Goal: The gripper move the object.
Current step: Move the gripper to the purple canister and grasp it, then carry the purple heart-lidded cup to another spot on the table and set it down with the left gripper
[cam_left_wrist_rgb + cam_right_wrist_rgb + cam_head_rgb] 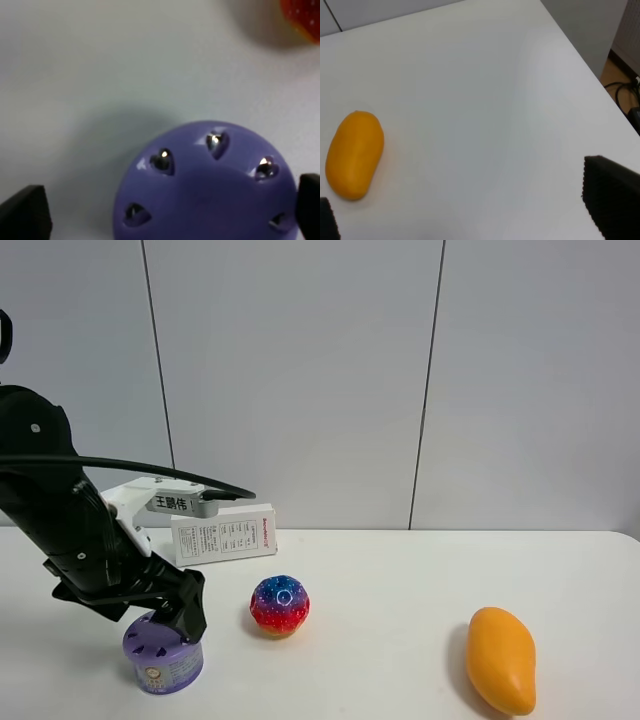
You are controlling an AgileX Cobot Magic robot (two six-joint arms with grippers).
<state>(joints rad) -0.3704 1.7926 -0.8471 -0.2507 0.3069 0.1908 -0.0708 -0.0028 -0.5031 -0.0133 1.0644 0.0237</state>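
The can (pixel 165 665) stands upright on the white surface (pixel 400 580) near its front-left corner, label facing the front edge. The black left arm (pixel 70 530) reaches down over it from the left edge, and its end covers part of the lid (pixel 210 185) in the high view. In the left wrist view the left tool (pixel 167 210) is spread wide with the can between its fingers (pixel 25 215). One finger sits well clear of the can's side, and the other sits just beside the lid's rim; contact there cannot be confirmed. The lid is lilac, with heart-shaped slots in a ring. The can rests on the surface and is not lifted. A red and blue speckled ball (pixel 279 605) lies near the can, further from the left edge and slightly further from the front edge, not touching it. A white box (pixel 225 533) with printed text stands behind both, against the back edge. An orange mango (pixel 502 660) lies near the front edge towards the right, well apart from the can and ball. The right tool (pixel 470 210) does not appear in the high view. In its own wrist view its fingers are spread wide with only bare surface between them, and the mango lies off to one side.
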